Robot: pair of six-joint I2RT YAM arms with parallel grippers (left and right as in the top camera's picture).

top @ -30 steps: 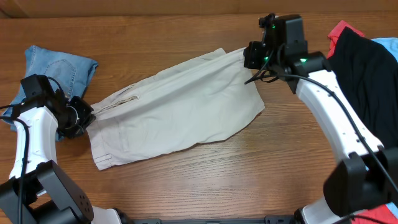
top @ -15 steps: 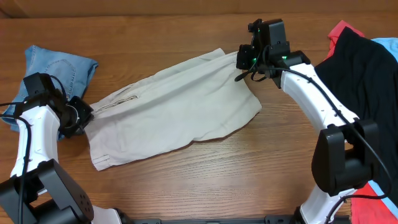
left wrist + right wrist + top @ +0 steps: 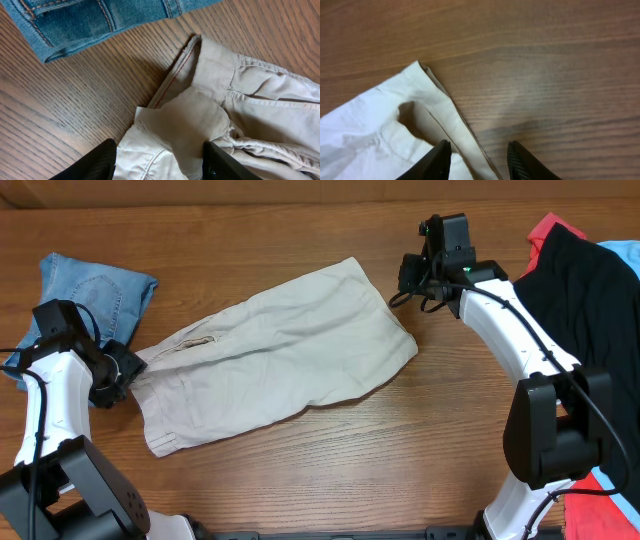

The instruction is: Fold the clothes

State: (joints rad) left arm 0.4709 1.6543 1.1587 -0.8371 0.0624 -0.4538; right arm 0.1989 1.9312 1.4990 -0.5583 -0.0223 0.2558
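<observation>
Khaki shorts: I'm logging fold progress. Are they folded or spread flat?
Folded once, it seems: the khaki shorts lie flat as one leg-wide shape, with stacked edges at the hem corner. No crosswise fold.

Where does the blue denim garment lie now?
In the overhead view, the blue denim garment lies at far left, beside the left gripper and the khaki shorts.

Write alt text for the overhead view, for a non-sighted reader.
Beige shorts lie folded once on a wooden table, the left gripper at their waistband, the right gripper by a leg hem. Denim lies far left; black and red clothes far right.
</observation>
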